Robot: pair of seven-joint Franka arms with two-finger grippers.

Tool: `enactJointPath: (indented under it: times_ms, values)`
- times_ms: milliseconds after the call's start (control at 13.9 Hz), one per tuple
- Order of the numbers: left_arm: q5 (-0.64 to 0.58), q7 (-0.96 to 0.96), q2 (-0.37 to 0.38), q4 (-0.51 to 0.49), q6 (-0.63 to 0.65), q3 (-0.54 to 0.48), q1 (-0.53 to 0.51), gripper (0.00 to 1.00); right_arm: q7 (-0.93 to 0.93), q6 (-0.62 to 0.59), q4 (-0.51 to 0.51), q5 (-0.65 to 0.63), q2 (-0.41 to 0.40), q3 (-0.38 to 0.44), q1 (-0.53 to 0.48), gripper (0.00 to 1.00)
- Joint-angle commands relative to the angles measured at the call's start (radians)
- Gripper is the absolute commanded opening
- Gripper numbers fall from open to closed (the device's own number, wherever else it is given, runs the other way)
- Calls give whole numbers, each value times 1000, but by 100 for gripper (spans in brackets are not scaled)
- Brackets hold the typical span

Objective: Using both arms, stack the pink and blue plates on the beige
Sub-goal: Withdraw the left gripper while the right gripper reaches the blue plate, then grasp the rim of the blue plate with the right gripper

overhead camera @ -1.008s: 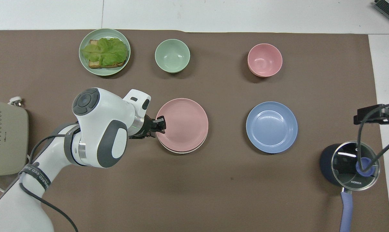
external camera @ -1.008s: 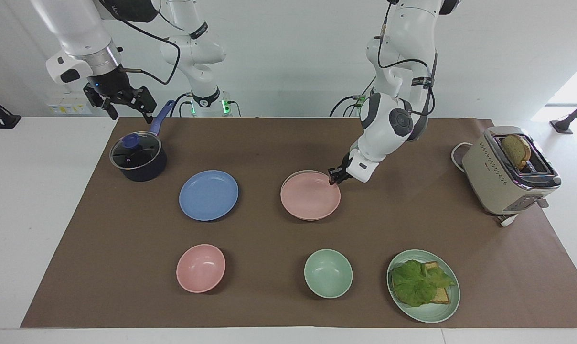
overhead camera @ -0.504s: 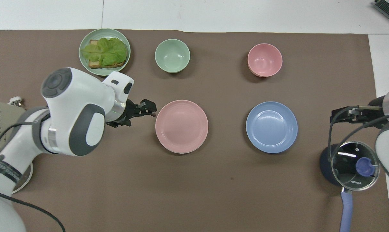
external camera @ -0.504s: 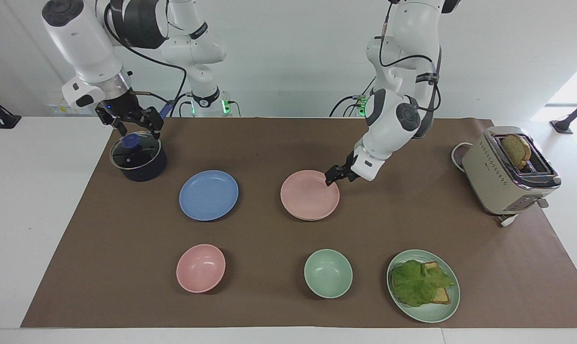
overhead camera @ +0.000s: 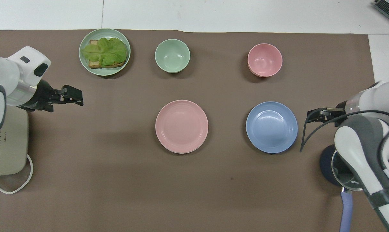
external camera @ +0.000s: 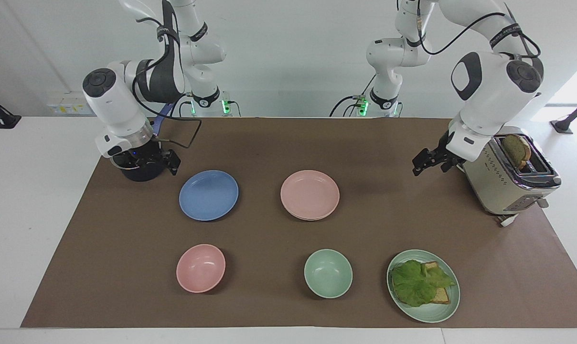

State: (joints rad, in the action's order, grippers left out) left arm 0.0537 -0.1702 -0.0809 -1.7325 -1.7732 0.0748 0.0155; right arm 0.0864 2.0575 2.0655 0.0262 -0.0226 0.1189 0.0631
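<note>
Matte pink plate point(external camera: 310, 193) atop beige plate point(external camera: 312, 218), round blue plate point(external camera: 208, 194) beside; both pincers, left point(external camera: 423, 162) and right point(external camera: 166, 161), released.

Two plates point(external camera: 208, 195) point(external camera: 310, 193) lie side by side at the desk's point(external camera: 269, 143) middle; two bowls point(external camera: 200, 267) point(external camera: 328, 273) sit farther from the robots; a toaster point(external camera: 508, 172) stands at the left arm's end.

Bare mat point(external camera: 260, 143) surrounds the blue plate point(external camera: 208, 195); the pot point(external camera: 138, 171) and pink bowl stand close.
</note>
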Motion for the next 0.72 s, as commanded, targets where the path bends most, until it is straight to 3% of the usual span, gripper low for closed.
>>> enactJointPath:
  times_ms: [0,144,360,648]
  values:
    - [-72,64,-2,105,127,0,-18,100,-33,91,67,23,-17,-1,-6,100]
    - [-69,74,13,158,190,-1,-25,100,-30,141,81,26,-55,-1,0,100]
    - [-69,87,72,159,216,-9,-31,100,-52,170,82,75,-101,-1,3,100]
    - [-63,80,76,159,205,-9,-29,100,-123,205,116,161,-122,-1,4,100]
